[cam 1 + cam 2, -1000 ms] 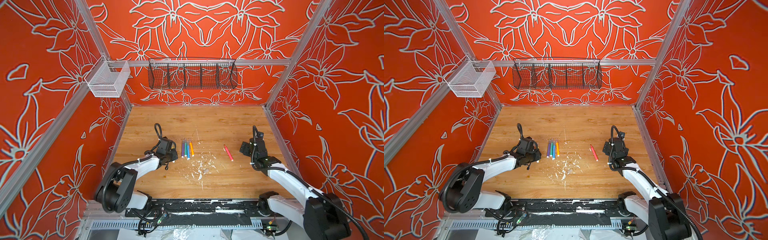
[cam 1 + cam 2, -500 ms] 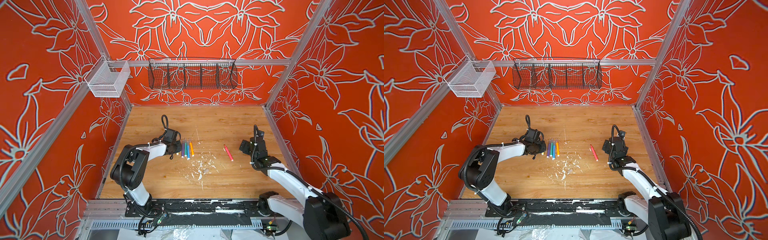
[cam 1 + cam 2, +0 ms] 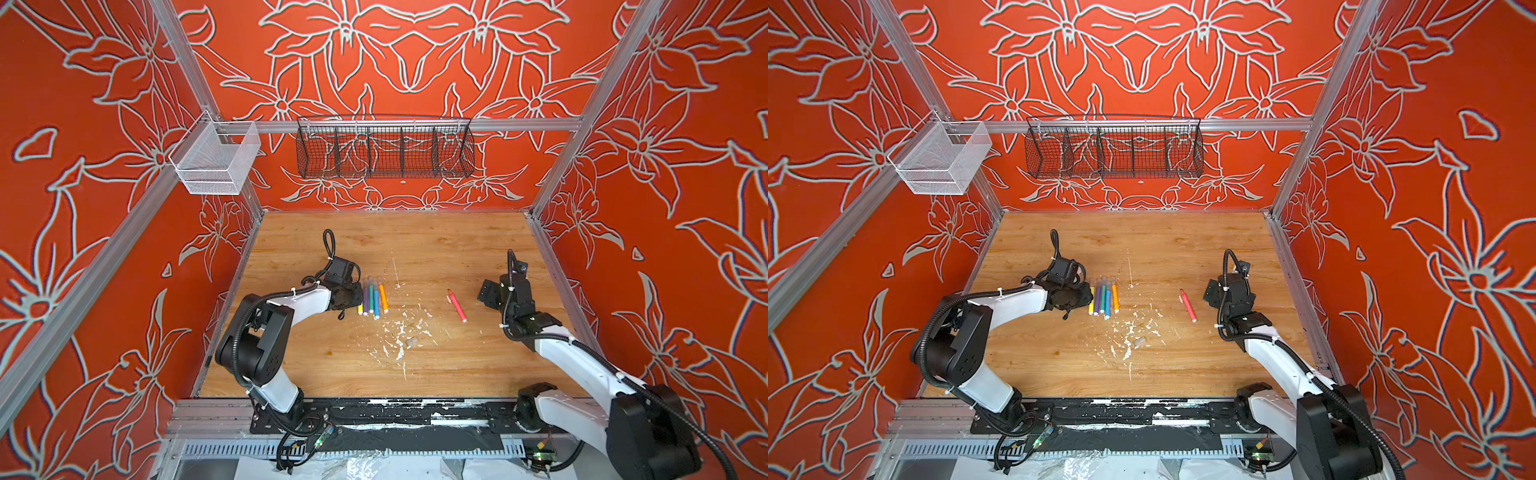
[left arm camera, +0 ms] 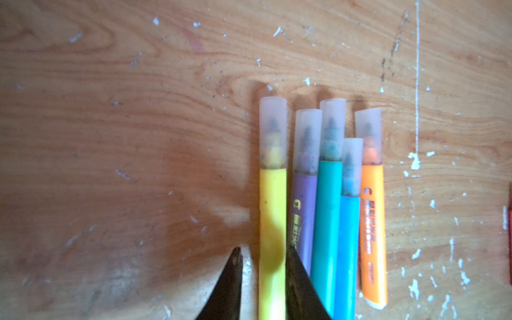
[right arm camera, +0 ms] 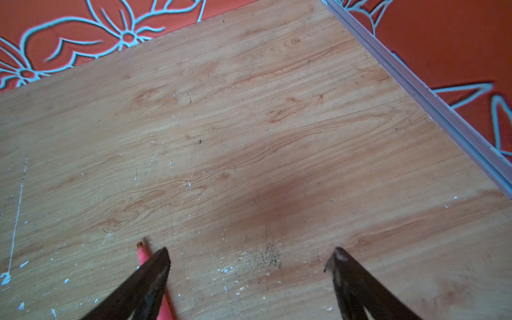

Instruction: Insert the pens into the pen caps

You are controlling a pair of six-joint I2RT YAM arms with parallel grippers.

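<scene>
Centrally on the counter [image 3: 436,245]: five pens in a tight row, barrels side by side. Order from the left arm's side: yellow pen [image 4: 273,216], purple pen [image 4: 303,210], green pen [image 4: 327,221], blue pen [image 4: 347,249], orange pen [image 4: 372,235]. Each wears one of the clear caps [image 4: 273,130], capped ends toward the back wall. The blue pen lies a little nearer the front edge than its neighbours.

Left pincer [image 4: 263,249]: low at the row's near end, fingers a narrow way apart, straddling the yellow pen. Bare wood shows between the outer finger and the barrel, so it is not clamped.

Red pen [image 3: 457,306]: alone, well apart from the row on the right side, lying slantwise, tip bare.

Right pincer [image 5: 250,250]: fingers wide apart, nothing between them. The red pen passes under one finger [image 5: 155,266] in the wrist view; there is no contact.

Loose cap [image 3: 411,342]: a small pale tube among white flecks [image 3: 395,328] toward the front; probably a cap, though too small to be sure.

Back wall: black basket [image 3: 384,151]. Left rail: white bin [image 3: 216,162].
</scene>
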